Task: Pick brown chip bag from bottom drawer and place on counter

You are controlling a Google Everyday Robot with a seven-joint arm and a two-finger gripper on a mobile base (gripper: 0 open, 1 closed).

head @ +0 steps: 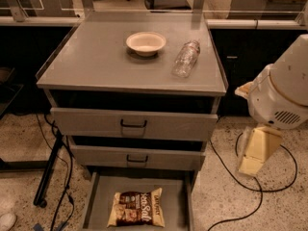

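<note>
I'm looking at the brown chip bag (137, 209) lying flat on the floor of the bottom drawer (139, 184), which is pulled open. The bag sits towards the near end, about midway between the drawer's side walls and touching neither. Its long axis looks to run roughly left to right, with a slight tilt.

The end effector (257, 153) hangs off the arm out to the right of the cabinet, over bare floor, and is holding nothing. It is wide open. The bag lies to its left and lower down, well apart from it, with the drawer's right wall between the two. My read is that the next move has to travel left and come down over that wall from above (a straight sideways approach would meet the wall). A grip across the bag's short width looks like the sensible choice.

The two upper drawers (96, 121) stand slightly proud of the cabinet face, so the descent needs to stay on the near side of them.

Up on the bench (96, 57), a bowl (146, 43) and a plastic bottle (186, 57) on its side take the far middle and right. The left and near parts look best for setting the bag down.
</note>
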